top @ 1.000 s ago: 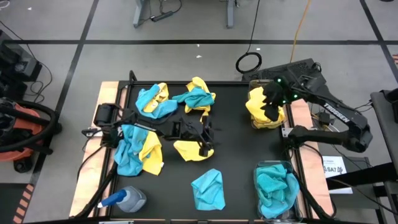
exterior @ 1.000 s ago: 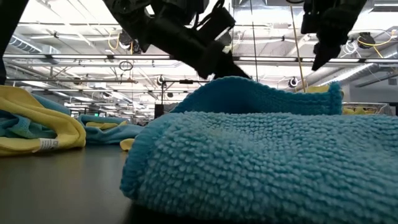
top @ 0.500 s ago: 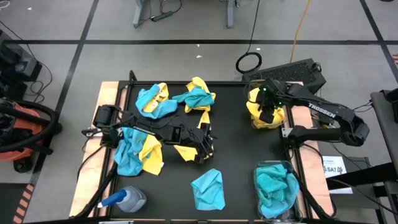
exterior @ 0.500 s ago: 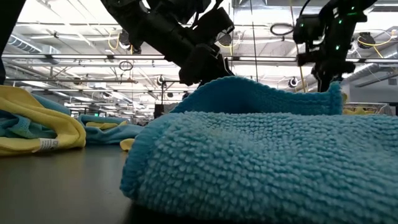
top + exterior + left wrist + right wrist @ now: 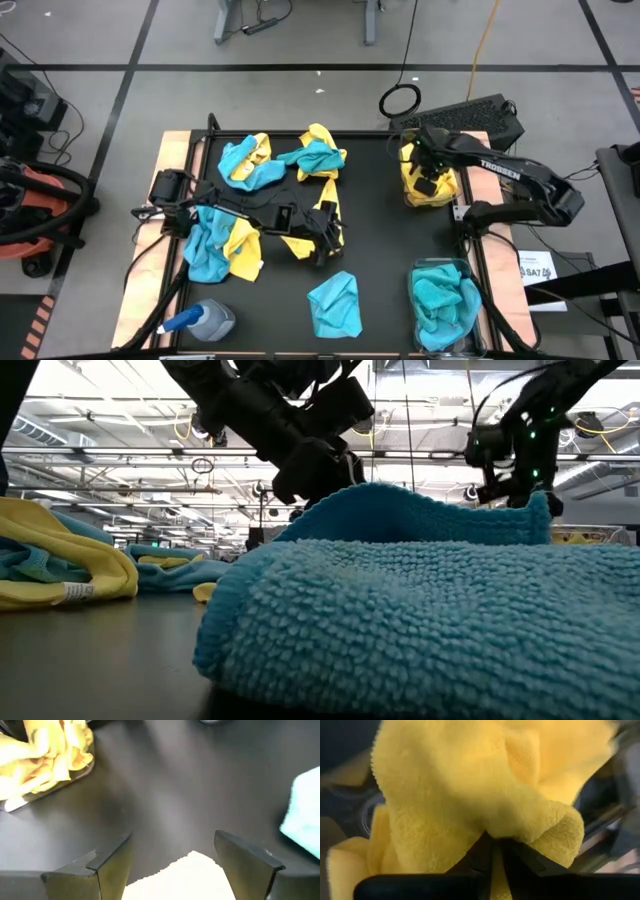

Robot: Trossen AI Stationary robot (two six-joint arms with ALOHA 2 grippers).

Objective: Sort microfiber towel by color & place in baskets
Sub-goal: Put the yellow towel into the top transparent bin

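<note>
Reaching down over the middle of the surface [image 5: 380, 230], the left hand [image 5: 322, 232] stands with its fingers [image 5: 107, 857] spread wide and nothing between them, poised right above a loose yellow towel [image 5: 305, 243] whose pale edge shows between them in the left wrist view. That towel lies directly beneath the hand, its longer side running roughly from one to seven o'clock in the high view, so a straight descent looks like all the coming grasp needs. Its proper bin, the clear basket of yellow towels [image 5: 426, 172], sits toward two o'clock from this hand, well apart. Over there the right hand [image 5: 428, 170] is down in the yellow heap, its fingers pinched nearly together on a fold of yellow cloth [image 5: 520, 825]. The basket of teal towels [image 5: 445, 305] lies toward four o'clock near the right edge, and a lone teal towel [image 5: 335, 303] rests just beyond the yellow one toward six o'clock. Mixed yellow and teal heaps [image 5: 225, 240] remain toward nine and eleven o'clock.
</note>
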